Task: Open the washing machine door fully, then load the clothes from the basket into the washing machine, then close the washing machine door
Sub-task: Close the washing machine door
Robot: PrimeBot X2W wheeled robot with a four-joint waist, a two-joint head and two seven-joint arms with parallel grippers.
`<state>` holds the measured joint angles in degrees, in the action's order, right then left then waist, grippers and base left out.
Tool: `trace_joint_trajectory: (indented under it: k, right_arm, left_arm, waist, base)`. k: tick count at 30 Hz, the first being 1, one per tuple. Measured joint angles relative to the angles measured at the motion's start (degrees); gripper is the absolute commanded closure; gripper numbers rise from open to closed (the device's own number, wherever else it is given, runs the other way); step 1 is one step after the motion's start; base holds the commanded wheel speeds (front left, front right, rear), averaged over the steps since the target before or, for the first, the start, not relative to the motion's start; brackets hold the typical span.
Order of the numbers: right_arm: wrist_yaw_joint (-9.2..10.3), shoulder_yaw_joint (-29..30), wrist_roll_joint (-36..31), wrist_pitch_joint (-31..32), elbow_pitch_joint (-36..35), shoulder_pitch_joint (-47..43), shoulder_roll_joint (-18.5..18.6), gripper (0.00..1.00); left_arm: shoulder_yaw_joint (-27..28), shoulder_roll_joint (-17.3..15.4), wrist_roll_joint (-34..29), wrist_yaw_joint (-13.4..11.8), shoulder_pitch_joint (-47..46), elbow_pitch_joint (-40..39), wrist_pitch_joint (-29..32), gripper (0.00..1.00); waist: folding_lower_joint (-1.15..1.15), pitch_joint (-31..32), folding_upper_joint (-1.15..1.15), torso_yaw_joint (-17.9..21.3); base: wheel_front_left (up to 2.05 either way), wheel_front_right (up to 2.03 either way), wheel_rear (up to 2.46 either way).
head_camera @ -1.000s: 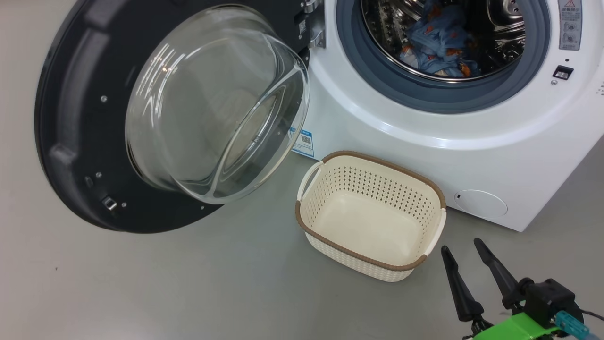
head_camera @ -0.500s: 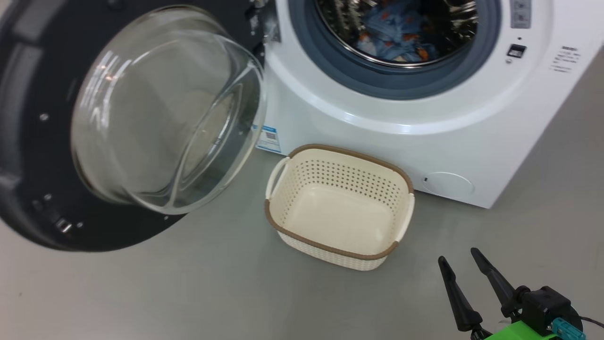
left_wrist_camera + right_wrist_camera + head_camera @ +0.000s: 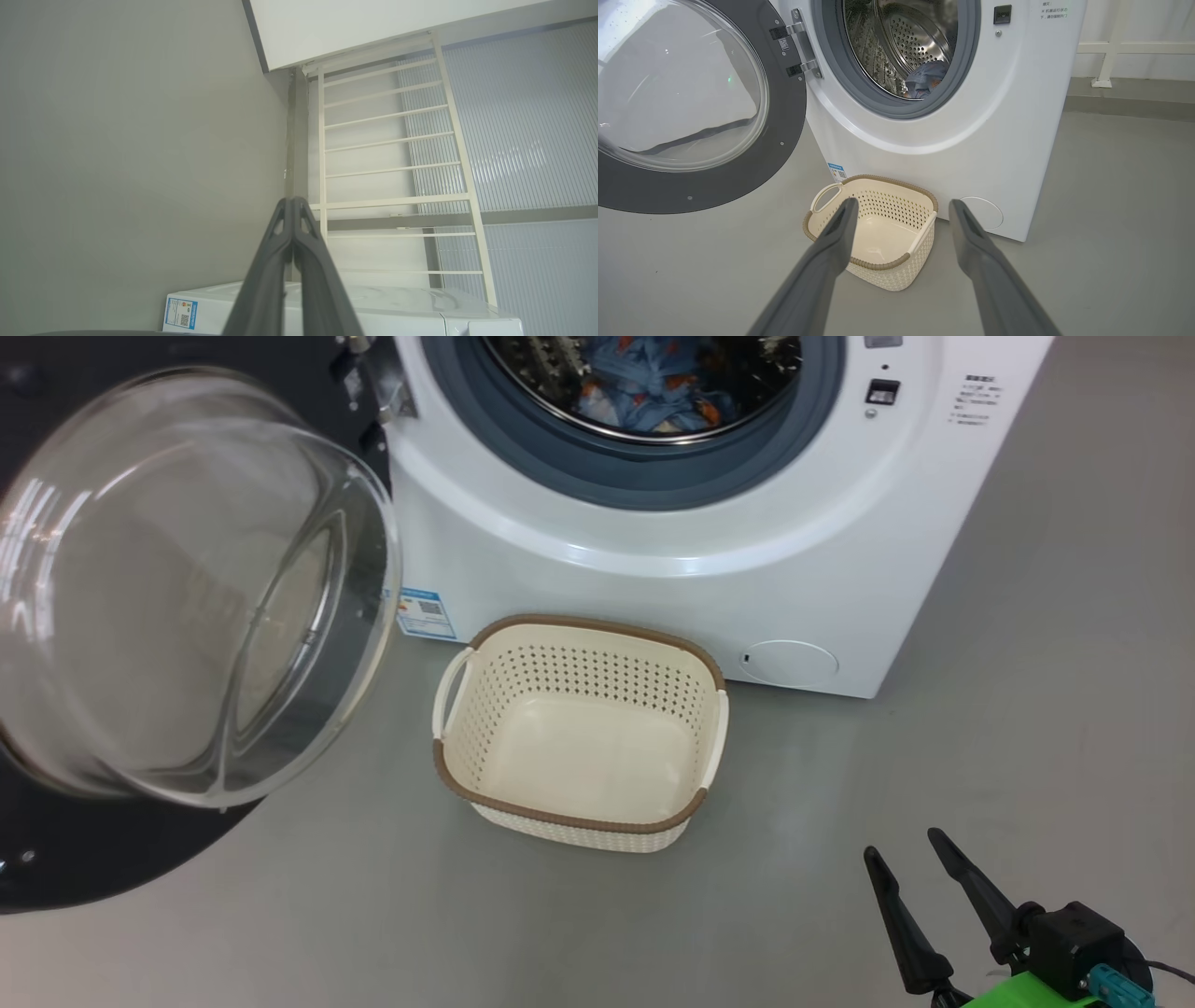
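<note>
Head view: the clothes (image 3: 653,401) lie inside the drum (image 3: 532,364) of the washing machine (image 3: 653,588), the basket (image 3: 579,621) stands empty just before its front, and the washing machine door (image 3: 187,588) hangs wide open beside it. Closing it is the step left, I judge. The right end effector (image 3: 901,841) is spread and empty, the left end effector (image 3: 292,200) pinched shut on nothing. Push the black rim (image 3: 56,877) far from the hinge (image 3: 369,378), clear of the basket.
</note>
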<state>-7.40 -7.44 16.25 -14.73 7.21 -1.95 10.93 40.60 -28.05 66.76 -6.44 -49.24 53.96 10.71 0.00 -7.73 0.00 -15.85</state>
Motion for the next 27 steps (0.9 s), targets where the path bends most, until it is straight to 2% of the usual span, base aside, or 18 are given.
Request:
trace_joint_trajectory:
  k: [6,19,23,27]
  right_arm:
    - [0.00,0.1,0.0,0.0,0.0,0.0,0.1,0.00]
    - [0.00,0.4,0.6,0.0,0.0,0.0,0.1,0.00]
    - [0.00,0.4,1.0,0.0,0.0,0.0,0.1,0.00]
    - [0.00,0.4,1.1,0.0,0.0,0.0,0.1,0.00]
  left_arm:
    - [-1.2,0.0,0.3,0.1,-0.1,1.5,6.3,1.00]
    - [-4.1,1.0,2.8,0.2,0.2,0.9,20.0,1.00]
    - [-4.8,2.1,4.3,2.1,1.0,-0.6,26.3,1.00]
    - [-4.7,2.8,6.8,2.2,2.0,-2.4,31.7,1.00]
  waist:
    - [0.00,0.0,0.00,1.2]
    - [0.00,0.4,0.00,-0.9]
    - [0.00,0.7,0.00,-1.5]
    - [0.00,1.1,0.00,-1.9]
  base:
    - [0.00,0.00,0.00]
    - [0.00,0.00,0.00]
    - [0.00,0.00,0.00]
    - [0.00,0.00,0.00]
